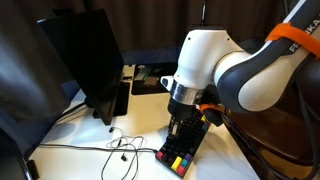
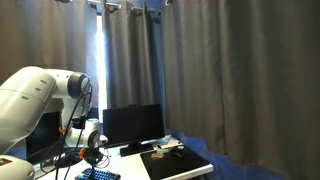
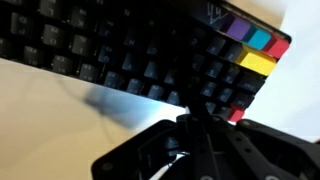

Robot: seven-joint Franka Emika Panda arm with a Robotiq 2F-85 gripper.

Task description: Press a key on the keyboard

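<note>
Your gripper (image 3: 187, 122), jaws pinched together and empty, hangs over the keyboard (image 3: 120, 50) near its coloured end keys; contact unclear.

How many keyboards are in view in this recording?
1. The keyboard lies on the white table, under the gripper, with coloured keys at one end. The arm could hide another.

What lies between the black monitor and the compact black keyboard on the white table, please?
A thin dark cable, looped on the white table, lies between the black monitor and the compact black keyboard, in an exterior view.
</note>
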